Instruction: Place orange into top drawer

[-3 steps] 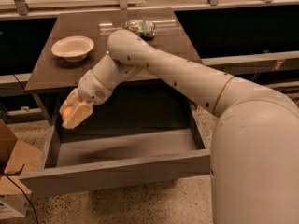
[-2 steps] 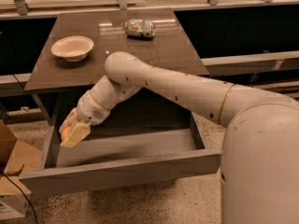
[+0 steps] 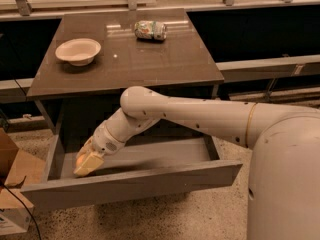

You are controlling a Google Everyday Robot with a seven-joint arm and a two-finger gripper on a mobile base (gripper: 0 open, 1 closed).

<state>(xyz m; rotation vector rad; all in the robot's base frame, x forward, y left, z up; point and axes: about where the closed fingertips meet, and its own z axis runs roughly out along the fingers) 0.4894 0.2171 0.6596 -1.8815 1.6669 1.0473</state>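
Note:
The top drawer [image 3: 135,185] stands pulled out below the brown table, wide, shallow and grey. My gripper [image 3: 86,165] hangs low inside the drawer's left end, just behind the front panel. It is shut on the orange [image 3: 80,160], of which only a small orange patch shows between the pale fingers. My white arm reaches in from the right, across the drawer's opening.
On the brown table [image 3: 165,64] a cream bowl [image 3: 78,50] sits at the left and a green-and-white can [image 3: 150,30] lies at the back. A cardboard box [image 3: 12,184] stands on the floor left of the drawer. My base fills the right side.
My gripper has moved down and slightly forward with the orange, from above the drawer's left side to low inside it.

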